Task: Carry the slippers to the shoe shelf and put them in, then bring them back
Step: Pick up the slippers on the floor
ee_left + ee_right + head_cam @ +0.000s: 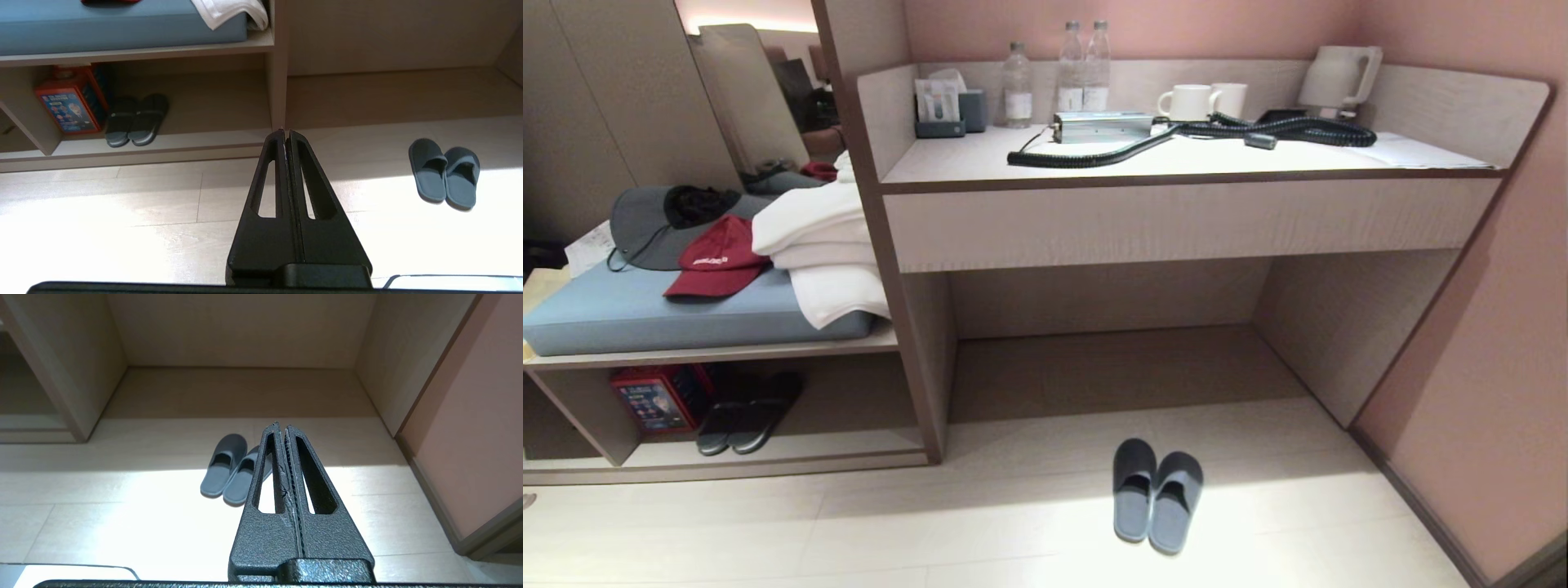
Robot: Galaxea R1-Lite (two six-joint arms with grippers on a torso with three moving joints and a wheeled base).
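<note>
Head view shows us a pale wood-plank floor (768, 531) before a beige-walled alcove under the table (1176, 159). The slippers (1157, 498) lie side by side on the floor, toes toward the alcove, right of the shoe shelf (727, 465). Our left hand (286, 134) and right hand (282, 426) hover above the floor, fingers pressed together, empty.

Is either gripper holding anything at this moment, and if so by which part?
Nothing is held. The left gripper and right gripper are both shut on nothing, and the slippers lie untouched on the floor.
</note>
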